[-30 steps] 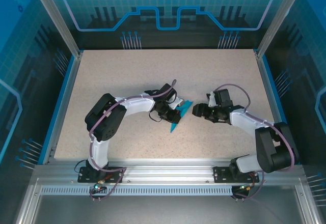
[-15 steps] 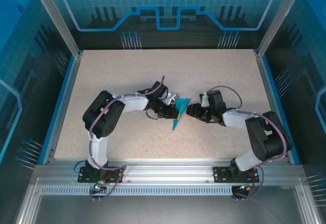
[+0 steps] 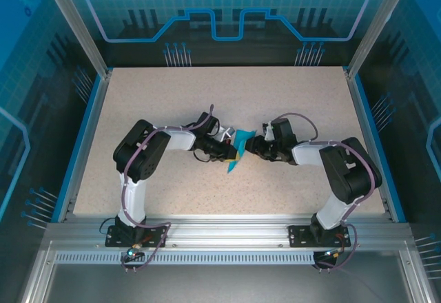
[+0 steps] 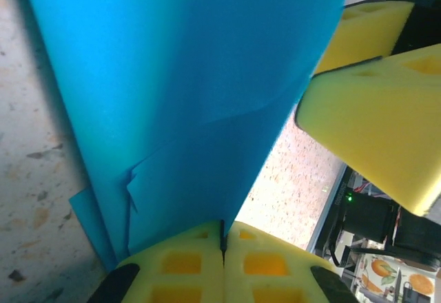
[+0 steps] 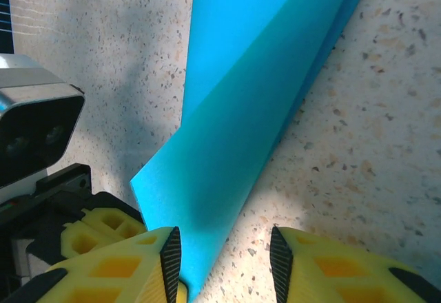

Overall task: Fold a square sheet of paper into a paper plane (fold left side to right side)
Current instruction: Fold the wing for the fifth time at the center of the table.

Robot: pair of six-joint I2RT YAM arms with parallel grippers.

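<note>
Top external view puts the paper (image 3: 238,154) near the middle of the frame on the speckled table (image 3: 296,103). It is a narrow blue wedge running from upper right down to a point at lower left. The left gripper (image 3: 227,151) reaches it from the left and the right gripper (image 3: 253,147) from the right, so the two meet with the paper between them.

Left wrist view shows the left gripper's yellow pads (image 4: 186,265) at the bottom edge. They are pressed together and clamped on the paper's lower end. The sheet rises from them and fills the upper left and centre of the frame, with a crease and a second layer at lower left. Two yellow fingers of the right gripper sit at the upper right, apart from each other and close to the paper's edge.

Right wrist view has that gripper's own fingers (image 5: 131,272) along the bottom, standing apart with bare table showing between them. The paper's lower corner comes down beside the finger at lower left; whether it touches I cannot tell. The folded sheet slants up to the upper right corner.
</note>
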